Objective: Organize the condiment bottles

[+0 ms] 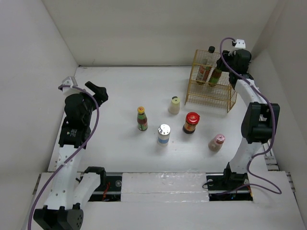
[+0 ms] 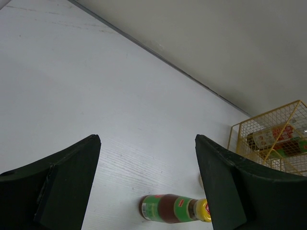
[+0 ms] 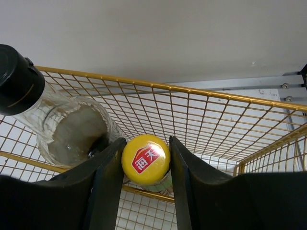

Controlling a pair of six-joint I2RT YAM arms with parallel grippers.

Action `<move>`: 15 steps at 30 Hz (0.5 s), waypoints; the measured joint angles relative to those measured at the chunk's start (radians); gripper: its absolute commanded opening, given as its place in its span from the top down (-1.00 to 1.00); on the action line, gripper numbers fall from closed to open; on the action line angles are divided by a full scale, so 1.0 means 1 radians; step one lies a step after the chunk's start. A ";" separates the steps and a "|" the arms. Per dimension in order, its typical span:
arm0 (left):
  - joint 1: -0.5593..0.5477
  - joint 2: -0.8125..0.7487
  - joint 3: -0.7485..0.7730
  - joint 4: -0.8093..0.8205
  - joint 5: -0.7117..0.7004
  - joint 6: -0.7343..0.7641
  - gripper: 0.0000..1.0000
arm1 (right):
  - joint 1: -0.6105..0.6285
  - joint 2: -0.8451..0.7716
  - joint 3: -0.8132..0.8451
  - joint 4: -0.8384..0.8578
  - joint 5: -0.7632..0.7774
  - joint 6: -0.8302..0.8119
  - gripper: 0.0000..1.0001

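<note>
- Right claw (image 3: 146,147): you have it partly open around the racked yellow-capped bottle (image 3: 145,160), one finger at each side of the cap, inside the yellow wire rack (image 1: 207,98) at the far right of the tabletop (image 1: 120,86).
- Black-capped bottle (image 3: 57,120): in the same rack, just beside the yellow-capped bottle. From above you cannot be sure of the tier; it looks like the upper one.
- Left claw (image 2: 147,140): your fingers stand wide apart with nothing between them, above the left of the tabletop and well apart from every bottle.
- Loose yellow-capped bottle (image 1: 142,119): upright, mid tabletop, leftmost of the five standing loose.
- Cream bottle (image 1: 174,105): upright, farther back and to the right, near the rack's front.
- Silver-capped white bottle (image 1: 163,134): upright, nearer the arm bases, between the loose yellow-capped bottle and the red-lidded jar.
- Red-lidded jar (image 1: 191,122): upright, just right of the silver-capped white bottle.
- Pink-capped bottle (image 1: 217,143): rightmost of the loose five, near the right arm.
</note>
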 measured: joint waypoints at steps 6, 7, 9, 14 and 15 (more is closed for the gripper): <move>0.000 0.000 0.000 0.000 0.001 0.000 -0.52 | 0.000 -0.005 -0.006 0.054 -0.002 0.005 -0.22; 0.000 0.000 0.000 0.000 0.001 0.000 -0.52 | 0.000 -0.009 -0.006 0.058 -0.004 0.007 -0.26; 0.000 0.000 0.000 0.000 0.001 0.000 -0.52 | 0.000 -0.023 -0.006 0.058 -0.006 0.008 -0.39; 0.000 0.000 0.000 0.004 0.012 0.000 -0.52 | 0.003 -0.121 -0.011 0.037 -0.024 0.016 -0.45; 0.000 0.000 0.000 0.006 0.013 0.000 -0.52 | 0.009 -0.161 -0.021 0.033 -0.031 0.018 -0.37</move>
